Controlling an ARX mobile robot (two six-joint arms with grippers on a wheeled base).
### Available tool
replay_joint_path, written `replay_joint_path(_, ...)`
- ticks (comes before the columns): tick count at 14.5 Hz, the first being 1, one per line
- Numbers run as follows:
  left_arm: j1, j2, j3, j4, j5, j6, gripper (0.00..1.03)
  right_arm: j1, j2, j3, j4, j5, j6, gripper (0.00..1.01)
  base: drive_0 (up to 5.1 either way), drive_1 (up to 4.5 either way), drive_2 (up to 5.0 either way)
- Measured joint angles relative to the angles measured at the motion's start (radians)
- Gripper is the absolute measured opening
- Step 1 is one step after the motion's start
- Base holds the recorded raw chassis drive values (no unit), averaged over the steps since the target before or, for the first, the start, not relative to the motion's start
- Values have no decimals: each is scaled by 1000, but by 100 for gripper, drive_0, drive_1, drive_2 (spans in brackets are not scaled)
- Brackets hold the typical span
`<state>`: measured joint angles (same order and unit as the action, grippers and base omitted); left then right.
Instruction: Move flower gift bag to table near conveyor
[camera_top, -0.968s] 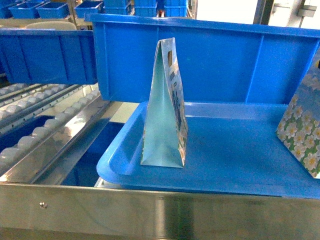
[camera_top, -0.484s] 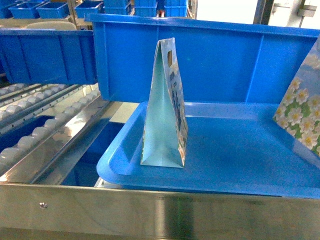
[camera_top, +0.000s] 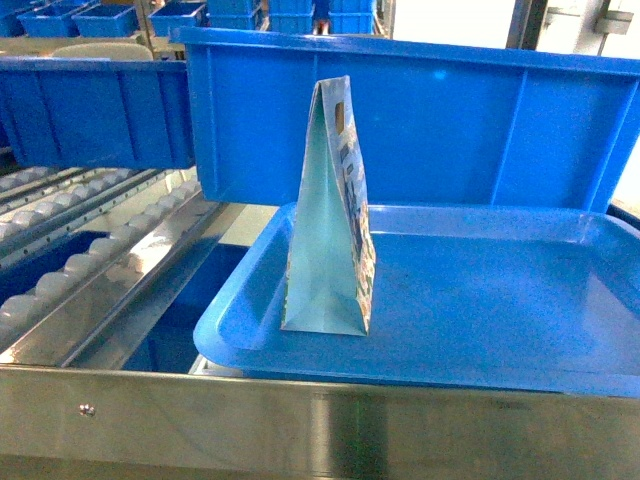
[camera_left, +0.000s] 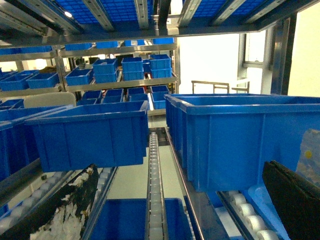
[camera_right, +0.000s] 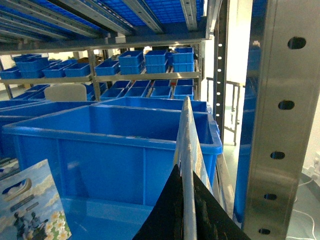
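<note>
Two black fingers (camera_right: 170, 215) pinching bag edge (camera_right: 188, 150)

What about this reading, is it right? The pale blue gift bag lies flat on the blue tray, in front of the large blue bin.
Not quite. The pale blue gift bag does not lie flat: it stands upright on the blue tray, as the head view shows. The rest holds: it is in front of the large blue bin.
</note>
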<state>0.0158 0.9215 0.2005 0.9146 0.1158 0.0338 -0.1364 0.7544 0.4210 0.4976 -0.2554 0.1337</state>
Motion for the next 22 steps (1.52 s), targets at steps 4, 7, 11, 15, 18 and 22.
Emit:
replay_joint_path(4,0,0,0,0,0,0,98,-182,-199,-56,-124,-187,27,2,0,0,0)
replay_joint_path(7,0,0,0,0,0,0,98,-185,-199,-75,-112,-185,35,2,0,0,0)
replay_joint_path(11,-77,48,42,2,-42,2,98,-185,-200,-75,-110,-187,40,2,0,0,0)
replay_joint_path(15,-274,124,179,-25,-105,20,98,-185,-200,-75,-110,-187,41,2,0,0,0)
replay_joint_path(18,-362,210,257,-60,-151,19,98,-185,-200,-75,-111,-187,42,2,0,0,0)
replay_joint_path(22,-465,332,388,-94,-187,9,98,-185,-200,-75,-109,-187,42,2,0,0,0)
